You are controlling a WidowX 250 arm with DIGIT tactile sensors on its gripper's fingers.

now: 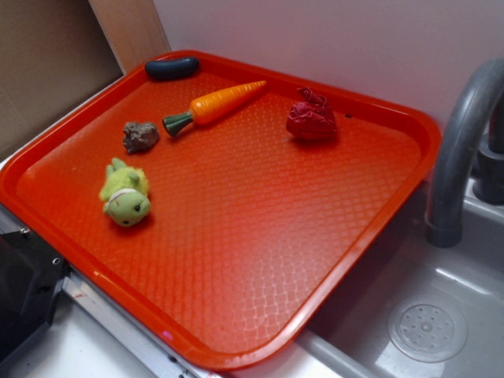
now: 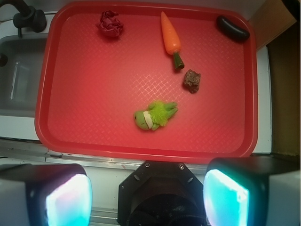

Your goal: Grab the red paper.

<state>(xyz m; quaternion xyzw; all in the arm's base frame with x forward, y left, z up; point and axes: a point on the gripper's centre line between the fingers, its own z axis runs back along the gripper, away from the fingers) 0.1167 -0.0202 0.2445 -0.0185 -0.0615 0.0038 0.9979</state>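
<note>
Red paper: we see the crumpled crimson wad (image 1: 311, 118) lying on the tray near its far edge, on the side toward the sink; in the wrist view it sits at upper left (image 2: 110, 23), with nothing touching it.
Gripper: our gripper (image 2: 147, 197) hangs high over the tray's near edge, jaws spread wide; both pale pads (image 2: 68, 200) show at the bottom corners of the wrist view with nothing between them, well apart from the paper.
Tray: large orange-red tray (image 1: 370, 236) with a textured floor, holding all the small items.
Carrot: toy carrot (image 1: 216, 105) lies near the paper, its green stem pointing toward the rock.
Rock: grey-brown lump (image 1: 139, 136) just beside the carrot's stem.
Green plush: small green toy (image 1: 124, 194) lies on its own toward the tray's middle.
Dark object: a black oblong piece (image 1: 171, 68) at the far corner.
Sink: grey basin (image 1: 425, 323) and faucet (image 1: 461, 142) border the tray.
Path: we see bare tray floor around the paper.
</note>
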